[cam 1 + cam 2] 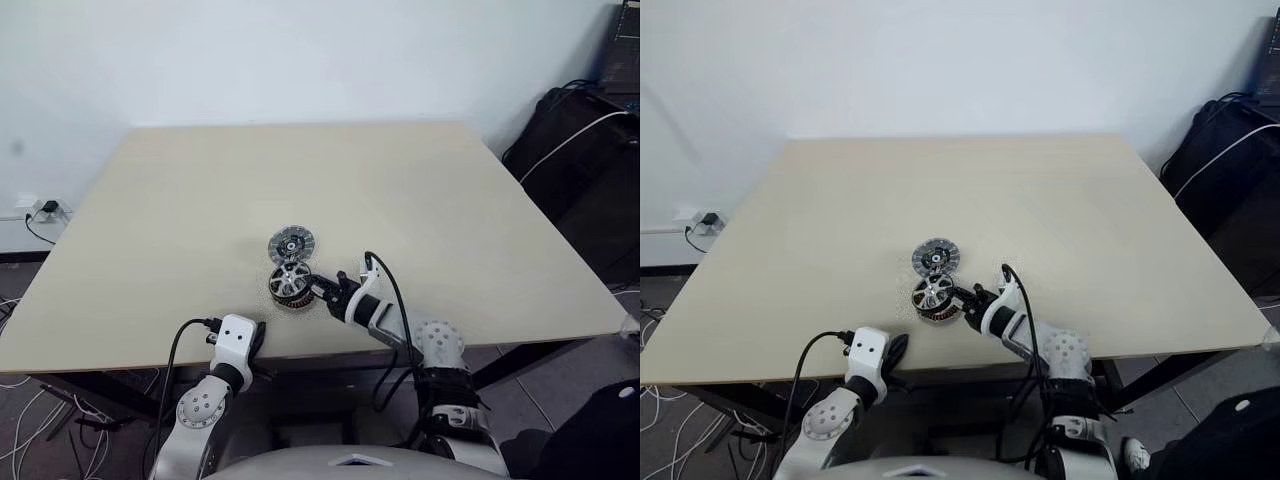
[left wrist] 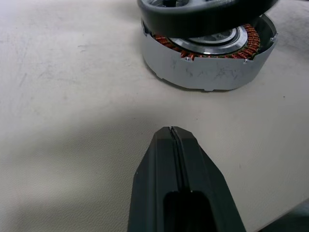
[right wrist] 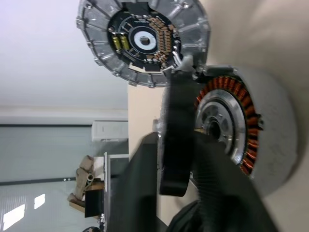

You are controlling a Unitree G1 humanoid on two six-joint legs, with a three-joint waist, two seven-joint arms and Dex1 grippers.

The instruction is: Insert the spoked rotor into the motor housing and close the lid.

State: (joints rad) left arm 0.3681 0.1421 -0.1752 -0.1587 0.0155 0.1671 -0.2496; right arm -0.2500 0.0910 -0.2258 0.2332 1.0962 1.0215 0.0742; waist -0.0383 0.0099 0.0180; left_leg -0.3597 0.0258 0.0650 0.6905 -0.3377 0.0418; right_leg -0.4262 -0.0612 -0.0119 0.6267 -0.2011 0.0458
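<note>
The spoked rotor (image 1: 291, 279) hangs tilted just above the motor housing (image 2: 207, 72), whose coppery windings ring a silver centre. In the right wrist view the rotor's dark rim (image 3: 176, 145) sits edge-on between my right gripper's two fingers, which press on both its sides. My right gripper (image 1: 318, 289) reaches in from the right and is shut on it. The lid (image 1: 292, 243) lies flat on the table just behind the housing, its dark-ringed face up. My left gripper (image 1: 257, 338) rests shut at the table's front edge, a short way in front of the housing, holding nothing.
The beige table (image 1: 450, 220) spreads wide around the parts. Black bags and cables (image 1: 585, 150) stand off its right side. A wall socket with cords (image 1: 40, 210) sits low on the left.
</note>
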